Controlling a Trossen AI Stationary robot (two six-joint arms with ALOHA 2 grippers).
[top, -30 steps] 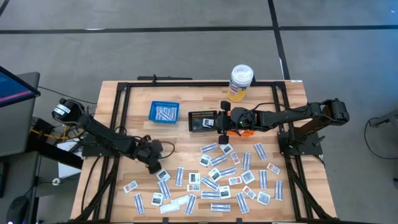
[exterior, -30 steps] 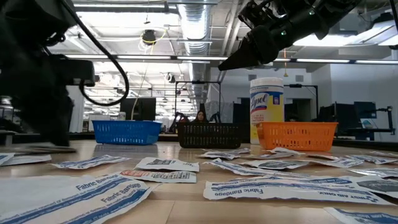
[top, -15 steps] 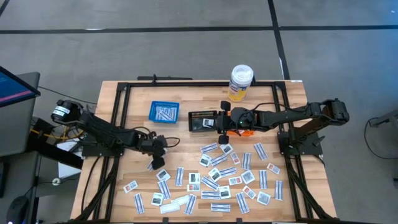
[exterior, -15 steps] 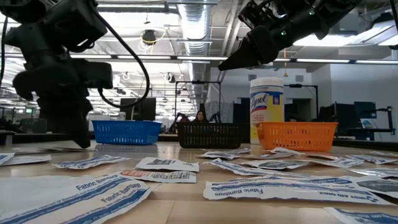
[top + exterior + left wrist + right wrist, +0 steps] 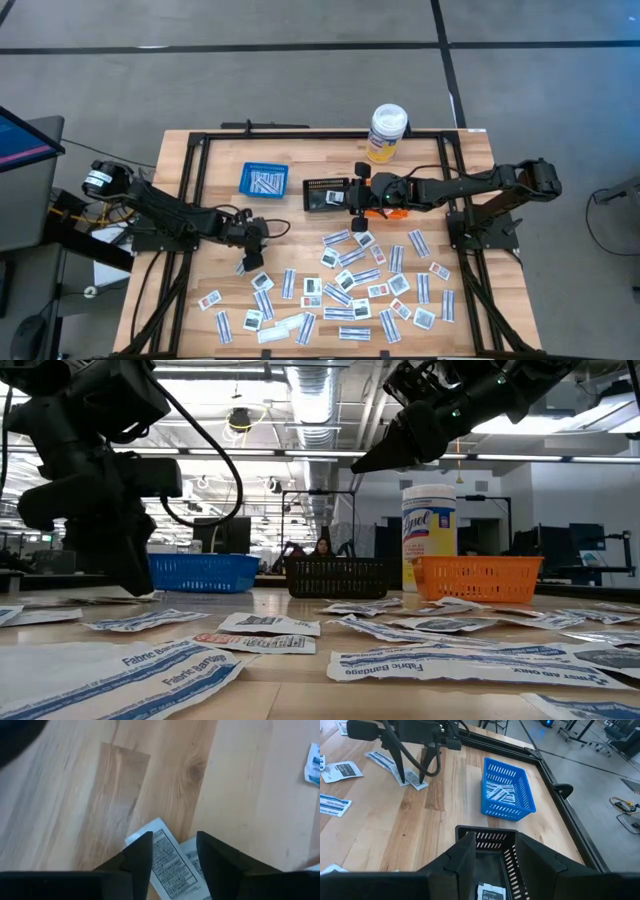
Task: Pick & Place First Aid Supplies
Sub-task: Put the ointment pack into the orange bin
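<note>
From up top I've got the left gripper out over the bare wood on the left half of the table, pointing down at the left edge of the scattered packets, which cover the near middle and right of the table. My right gripper is parked over the black basket, with the blue basket just to its left and already holding a few strips; the orange basket is mostly hidden under that arm, and the white bottle stands at the far edge. Down at table level, the left gripper hangs right at the tabletop in front of the blue basket, packets spread flat all over the foreground, and the right gripper floats high above the black basket. On the left wrist cam the fingers are spread apart, straddling a printed packet lying flat on the wood, not clamped on it. On the right wrist cam the fingers are also apart over the black basket, with one small packet lying inside it.
</note>
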